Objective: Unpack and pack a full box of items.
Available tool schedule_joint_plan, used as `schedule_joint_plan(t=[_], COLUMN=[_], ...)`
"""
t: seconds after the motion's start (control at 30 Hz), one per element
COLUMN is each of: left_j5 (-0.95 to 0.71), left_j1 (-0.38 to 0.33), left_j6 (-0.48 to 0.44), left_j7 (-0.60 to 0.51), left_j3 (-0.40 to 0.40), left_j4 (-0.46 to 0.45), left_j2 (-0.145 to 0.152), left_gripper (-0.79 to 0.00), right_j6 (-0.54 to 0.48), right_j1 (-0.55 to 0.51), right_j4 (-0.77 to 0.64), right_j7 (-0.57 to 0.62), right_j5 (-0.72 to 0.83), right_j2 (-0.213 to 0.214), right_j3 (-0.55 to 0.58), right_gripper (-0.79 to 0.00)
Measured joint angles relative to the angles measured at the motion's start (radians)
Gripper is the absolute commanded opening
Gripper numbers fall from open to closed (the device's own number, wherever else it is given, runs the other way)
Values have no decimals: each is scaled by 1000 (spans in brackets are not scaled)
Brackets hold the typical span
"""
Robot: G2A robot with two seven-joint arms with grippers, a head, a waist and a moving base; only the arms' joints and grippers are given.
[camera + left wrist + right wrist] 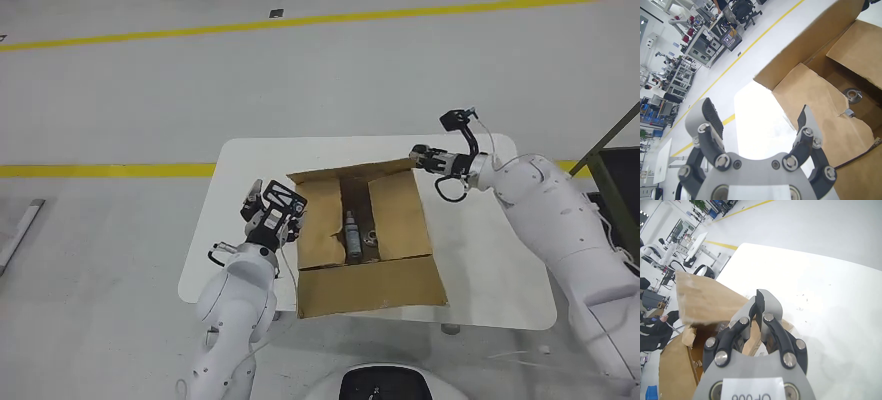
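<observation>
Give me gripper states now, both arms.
Left gripper: open, empty, beside the box.
Right gripper: shut at the box's far corner; whether it pinches cardboard cannot be told.

A white round-cornered table (475, 290) carries one open cardboard box (400, 215) — just past the spread fingers (712, 117) of the left gripper (755, 115), beside the closed fingers (772, 306) of the right gripper (758, 298).

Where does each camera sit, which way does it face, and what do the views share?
Top view: above the arms, looking down on the table and open box; both arms show.
Left wrist view: on the left wrist, looking past its open left claw into the box.
Right wrist view: on the right wrist, looking past its shut right claw at the box's corner and table.
Shared: all three show the box.
</observation>
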Motion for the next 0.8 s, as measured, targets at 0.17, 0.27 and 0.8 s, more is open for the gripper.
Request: schedule_joint_plan(t=[0.17,0.27,0.8], left_j5=[0,-5,-10], left_j1=[-3,0,17], left_j6=[11,21,13], left_j7=[-3,-10,18], left_j3=[-7,-21,-73], left_j4=[2,-2,-37], left_j2=[0,1,8], left_gripper=[0,0,0], right_j6=[-46,-49,217], right_j1=[-46,-83,-355], right_j4=[-80,-151,-612], right_j7=[-36,-61,-185], right_j5=[-78,-145,-502], right_j2=[22,37,77], right_j3=[5,9,-6], right_gripper=[-785,-785,-785])
